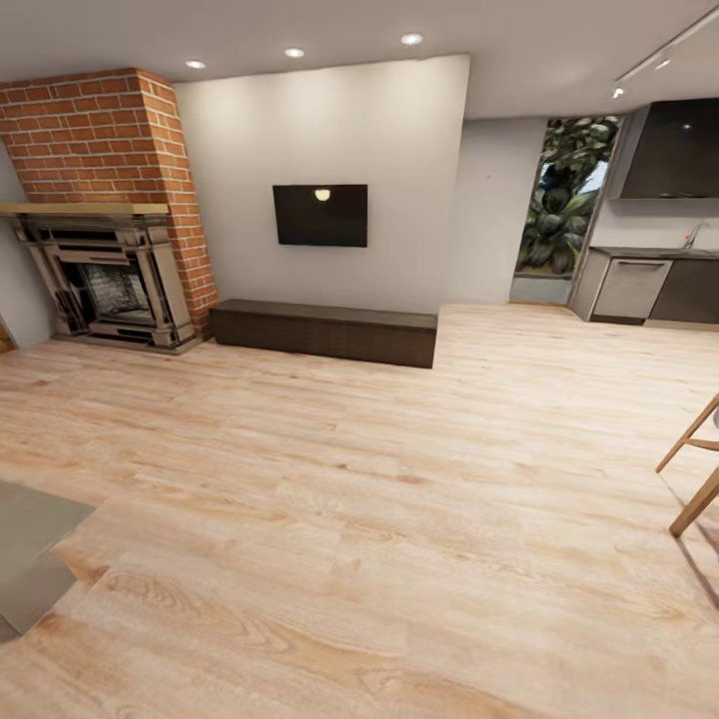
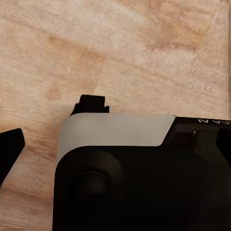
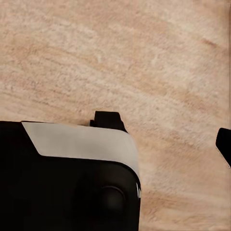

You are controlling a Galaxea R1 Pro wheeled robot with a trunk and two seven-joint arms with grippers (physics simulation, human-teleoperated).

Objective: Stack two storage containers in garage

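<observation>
Bins nowhere yet | living room (image 1: 330,479) | both claws spread wide, empty | probably light, stiff, slick plastic; grab opposite rims

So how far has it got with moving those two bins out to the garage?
Nothing looks done yet. The head view shows the living room: brick fireplace, wall TV, low dark bench and light wood-plank floor. No bin is in sight here. Both wrist views look down at bare planks, with the left gripper and right gripper open and holding nothing. Still left: finding both bins, carrying them out, stacking them.
</observation>
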